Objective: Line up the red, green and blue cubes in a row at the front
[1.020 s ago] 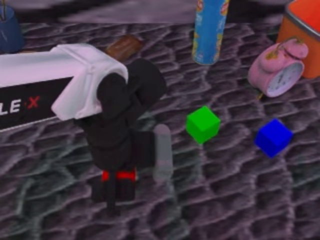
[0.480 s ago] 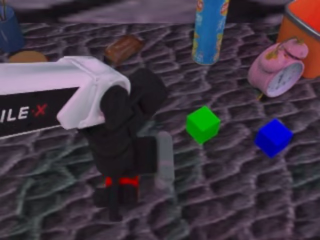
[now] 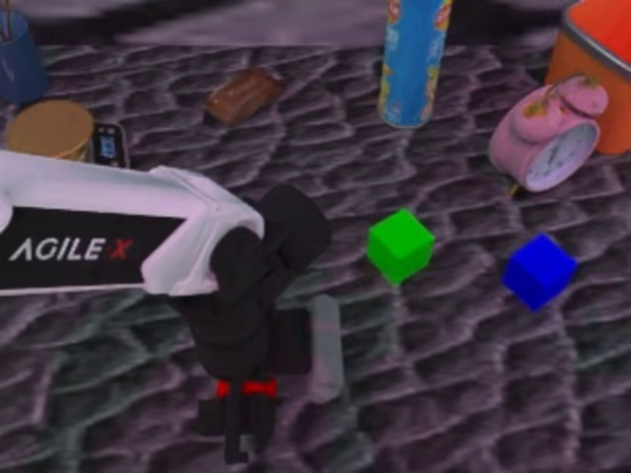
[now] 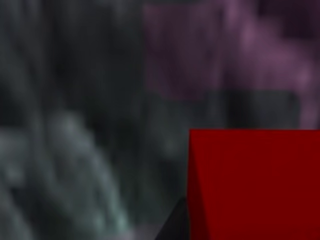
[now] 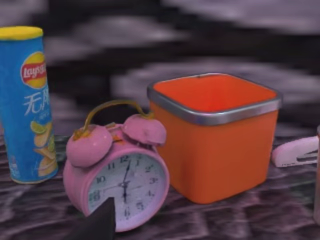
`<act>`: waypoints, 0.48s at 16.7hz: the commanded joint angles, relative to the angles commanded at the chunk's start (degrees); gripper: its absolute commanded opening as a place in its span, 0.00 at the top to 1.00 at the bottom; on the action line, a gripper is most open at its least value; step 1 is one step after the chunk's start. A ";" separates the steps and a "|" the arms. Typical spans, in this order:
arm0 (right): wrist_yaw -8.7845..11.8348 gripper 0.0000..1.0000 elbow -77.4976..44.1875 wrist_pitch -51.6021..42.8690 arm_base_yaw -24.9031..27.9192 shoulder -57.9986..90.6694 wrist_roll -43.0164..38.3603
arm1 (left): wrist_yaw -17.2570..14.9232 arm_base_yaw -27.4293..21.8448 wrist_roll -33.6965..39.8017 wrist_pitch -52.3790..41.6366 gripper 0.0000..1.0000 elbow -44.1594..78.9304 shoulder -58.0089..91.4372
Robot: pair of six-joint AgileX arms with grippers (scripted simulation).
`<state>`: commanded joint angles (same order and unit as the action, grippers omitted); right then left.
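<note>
Left gripper [image 3: 242,419]: low at the table's front left, fingers clamped on the red cube [image 3: 246,387], mostly hidden beneath the wrist. Green cube [image 3: 400,244]: mid-table, right of the arm. Blue cube [image 3: 539,270]: farther right, near the pink alarm clock [image 3: 548,136]. Right gripper: out of the top view.

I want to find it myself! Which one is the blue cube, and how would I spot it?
Find the pink alarm clock at the table's right, leaning by the orange bin. Just in front of it sits the blue cube. It is deep blue, while the green cube to its left is bright green.
</note>
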<state>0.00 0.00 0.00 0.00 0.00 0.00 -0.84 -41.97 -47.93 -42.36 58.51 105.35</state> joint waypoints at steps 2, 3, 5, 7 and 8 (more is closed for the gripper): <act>0.00 0.00 0.00 0.00 0.00 0.00 0.00 | 0.00 0.00 0.00 0.00 1.00 0.00 0.00; 0.00 0.00 0.00 0.00 0.00 0.00 0.00 | 0.00 0.00 0.00 0.00 0.92 0.00 0.00; 0.00 0.00 0.00 0.00 0.00 0.00 0.00 | 0.00 0.00 0.00 0.00 0.77 0.00 0.00; 0.00 0.00 0.00 0.00 0.00 0.00 0.00 | 0.00 0.00 0.00 0.00 0.62 0.00 0.00; 0.00 0.00 0.00 0.00 0.00 0.00 0.00 | 0.00 0.00 0.00 0.00 0.55 0.00 0.00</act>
<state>0.00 0.00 0.00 0.00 0.00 0.00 -0.84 -41.97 -47.93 -42.36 58.51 105.35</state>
